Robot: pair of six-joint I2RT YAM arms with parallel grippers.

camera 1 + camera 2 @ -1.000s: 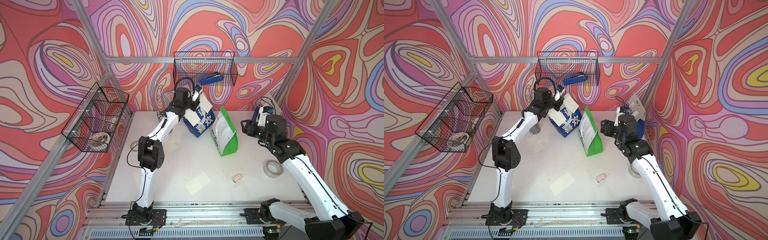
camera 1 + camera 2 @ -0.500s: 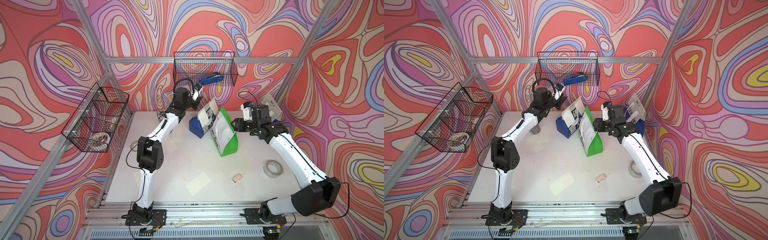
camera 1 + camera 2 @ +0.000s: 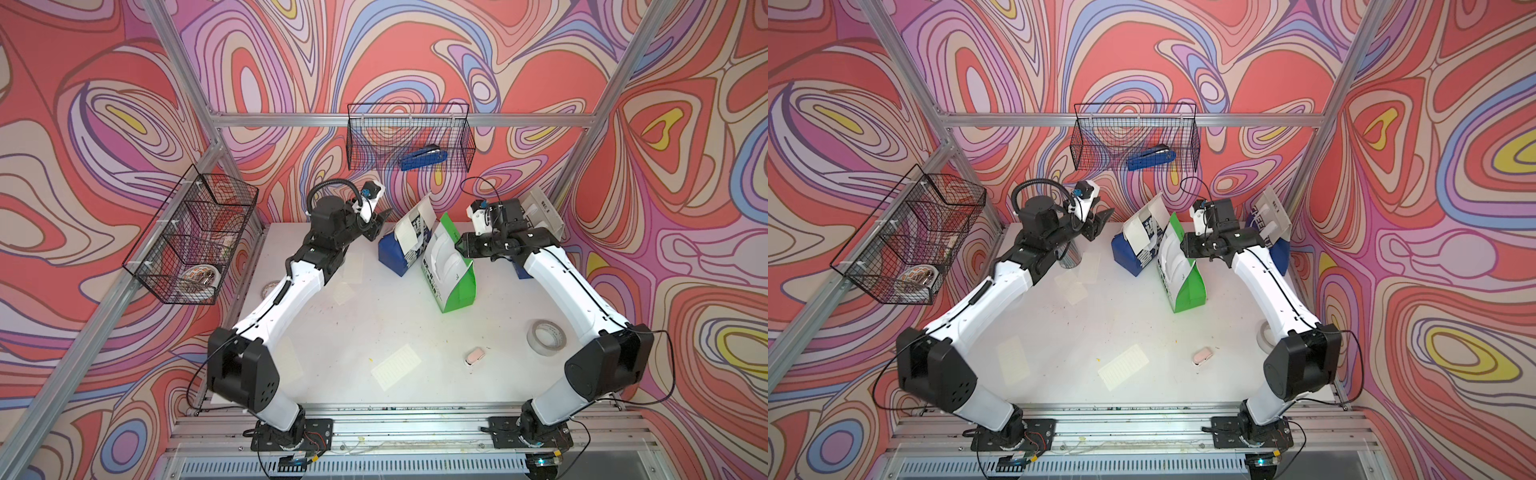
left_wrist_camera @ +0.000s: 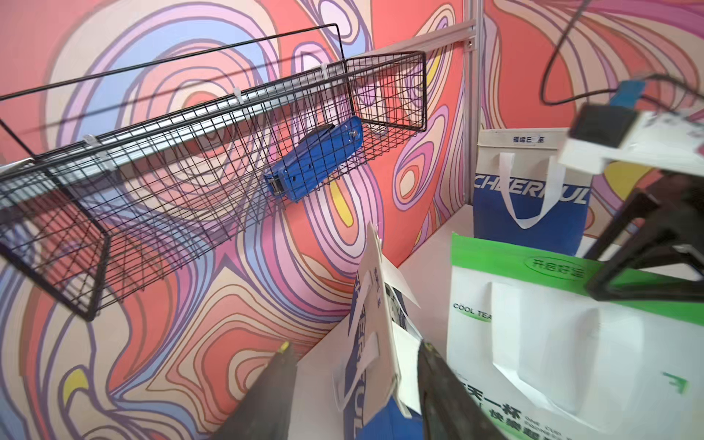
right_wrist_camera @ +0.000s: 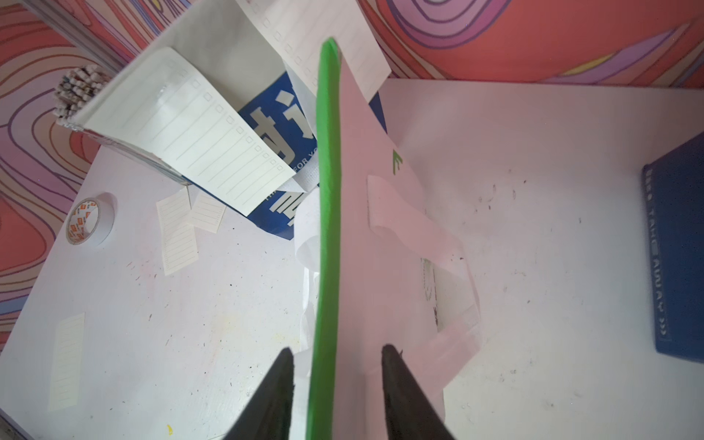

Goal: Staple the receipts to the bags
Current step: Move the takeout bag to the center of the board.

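**Operator:** Where do the bags stand?

**Describer:** Toward the far side of your white counter. The green-white bag stands upright near the middle. Just left of it, the blue-white bag with large Chinese characters tilts, with a lined receipt resting against its top. The CHEERFUL bag stands in the far right corner, behind your right arm.

**Operator:** And my pincers?

**Describer:** Your right pincer straddles the green-white bag's top edge, one finger on each side, partly open. A gap shows beside one finger, and I cannot tell whether the other presses the paper. Your left pincer hangs open and empty, just left of the blue-white bag and apart from it.

**Operator:** Other receipts?

**Describer:** A loose receipt lies on the near middle of the counter. More loose slips lie left of the blue-white bag. A blue stapler sits in the wire basket on the far wall. A tape roll lies to the right.
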